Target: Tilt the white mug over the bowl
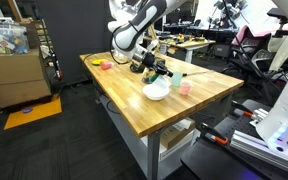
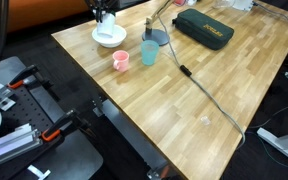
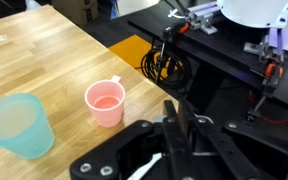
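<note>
The white bowl [image 1: 156,93] [image 2: 109,44] sits on the wooden table near its far corner. My gripper [image 1: 152,67] [image 2: 104,13] hangs right above it. The fingers are closed on the white mug [image 1: 164,72] [image 2: 106,19], which is held just above the bowl; its greenish part shows in an exterior view. I cannot tell its exact tilt. In the wrist view the gripper fingers [image 3: 174,135] are pressed almost together. Only a white sliver of the mug [image 3: 150,165] shows below them, and the bowl is hidden.
A pale pink cup [image 2: 121,60] [image 3: 106,103] [image 1: 184,87] and a teal cup [image 2: 149,52] [image 3: 14,125] stand beside the bowl. A flat yellow round thing [image 2: 157,38], a dark green case [image 2: 204,32] and a cable [image 2: 199,85] lie on the table [image 2: 214,110].
</note>
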`<state>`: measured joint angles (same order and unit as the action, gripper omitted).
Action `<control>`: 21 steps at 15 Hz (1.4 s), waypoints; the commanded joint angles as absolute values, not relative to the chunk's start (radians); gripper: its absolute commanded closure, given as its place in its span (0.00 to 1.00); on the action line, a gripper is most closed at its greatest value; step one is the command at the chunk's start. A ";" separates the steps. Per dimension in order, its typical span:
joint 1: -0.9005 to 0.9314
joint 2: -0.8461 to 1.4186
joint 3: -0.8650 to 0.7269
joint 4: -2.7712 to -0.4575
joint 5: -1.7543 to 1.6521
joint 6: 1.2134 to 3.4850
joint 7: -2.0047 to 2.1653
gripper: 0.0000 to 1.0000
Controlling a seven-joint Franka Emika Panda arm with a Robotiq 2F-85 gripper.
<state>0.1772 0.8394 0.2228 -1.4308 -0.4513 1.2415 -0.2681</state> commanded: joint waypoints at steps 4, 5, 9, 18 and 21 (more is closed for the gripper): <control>0.121 0.604 0.220 -1.750 -0.269 1.559 -0.215 0.98; 0.116 0.562 0.218 -1.807 -0.246 1.605 -0.208 0.98; 0.104 0.381 0.201 -2.036 -0.164 1.771 -0.177 0.98; 0.065 0.091 0.107 -2.441 0.044 2.085 -0.110 0.98; 0.051 0.093 0.069 -2.512 0.088 2.179 -0.055 0.98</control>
